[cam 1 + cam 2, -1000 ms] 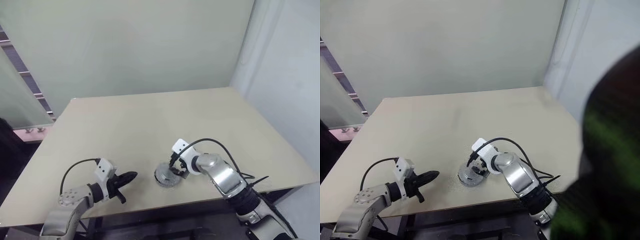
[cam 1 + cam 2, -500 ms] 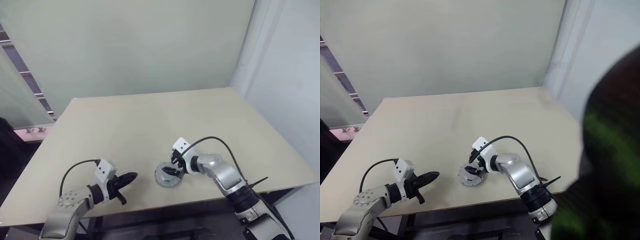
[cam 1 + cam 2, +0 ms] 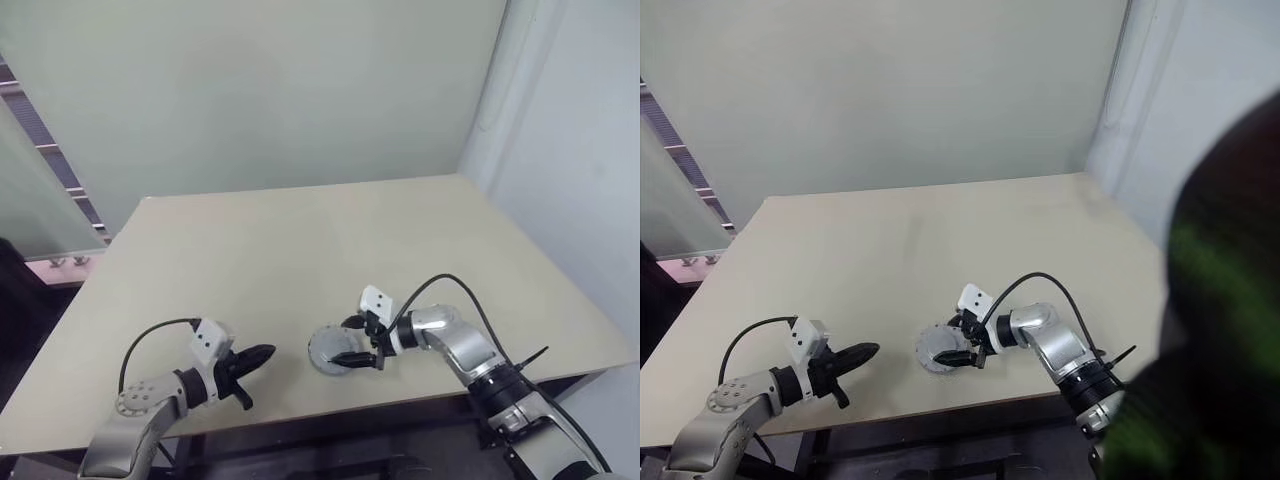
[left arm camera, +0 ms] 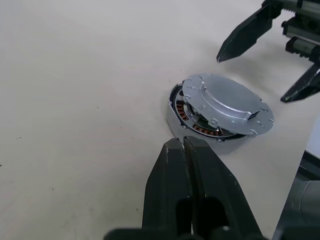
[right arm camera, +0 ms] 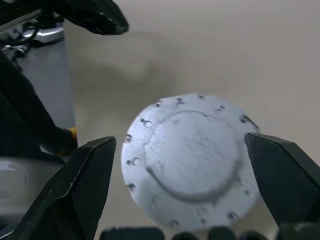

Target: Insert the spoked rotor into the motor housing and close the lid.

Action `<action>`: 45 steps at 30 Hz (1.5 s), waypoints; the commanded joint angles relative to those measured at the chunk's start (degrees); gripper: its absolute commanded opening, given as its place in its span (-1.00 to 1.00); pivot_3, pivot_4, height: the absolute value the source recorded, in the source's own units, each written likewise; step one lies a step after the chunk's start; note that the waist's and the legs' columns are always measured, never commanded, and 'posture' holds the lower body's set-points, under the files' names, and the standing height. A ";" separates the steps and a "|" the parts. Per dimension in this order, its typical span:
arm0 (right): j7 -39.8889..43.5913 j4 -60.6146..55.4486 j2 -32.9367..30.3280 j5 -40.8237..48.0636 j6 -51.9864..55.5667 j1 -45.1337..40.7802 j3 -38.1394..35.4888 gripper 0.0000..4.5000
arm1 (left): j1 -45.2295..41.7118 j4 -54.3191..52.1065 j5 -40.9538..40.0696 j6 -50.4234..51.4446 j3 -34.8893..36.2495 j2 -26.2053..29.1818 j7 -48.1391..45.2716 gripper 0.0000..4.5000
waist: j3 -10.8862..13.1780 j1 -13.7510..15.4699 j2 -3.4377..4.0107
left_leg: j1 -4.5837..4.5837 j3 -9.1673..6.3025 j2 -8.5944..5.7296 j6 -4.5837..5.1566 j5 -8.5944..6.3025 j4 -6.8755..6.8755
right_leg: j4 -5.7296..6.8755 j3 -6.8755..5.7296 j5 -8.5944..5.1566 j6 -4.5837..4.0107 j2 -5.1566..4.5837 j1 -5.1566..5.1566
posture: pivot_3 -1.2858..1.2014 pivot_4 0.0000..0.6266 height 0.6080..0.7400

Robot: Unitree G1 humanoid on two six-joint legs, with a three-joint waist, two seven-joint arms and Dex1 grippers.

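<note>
The motor housing [image 4: 186,120] rests near the table's front edge, its copper windings showing on the side toward my left gripper. The grey lid [image 4: 225,100] lies on top of it, slightly off-centre. The spoked rotor is hidden. My right gripper [image 3: 348,342] stands open just right of the housing and points left, one finger on each side of the lid [image 5: 190,160] without touching it. My left gripper [image 3: 262,354] is shut and empty, a short way left of the housing, with its fingertips [image 4: 186,147] pointing at it.
The beige table [image 3: 300,250] stretches far back to a pale green wall. Its front edge runs just below both grippers. A glass partition stands off the table's left side.
My right gripper has swung from above the lid to the housing's right side and now points left across it, still open. The left gripper and the housing have stayed put.
</note>
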 commanded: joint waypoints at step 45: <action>-12.62 -0.46 4.92 -9.77 13.56 -1.93 2.87 0.43 | -1.80 -1.69 -0.34 0.14 -0.66 0.33 -1.26 -1.00 | -0.01 0.06 0.01 | 0.13 -0.01 -0.03 0.00 0.00 0.06 | 0.05 0.05 0.01 -0.02 0.01 0.14 | 0.03 -1.00 1.00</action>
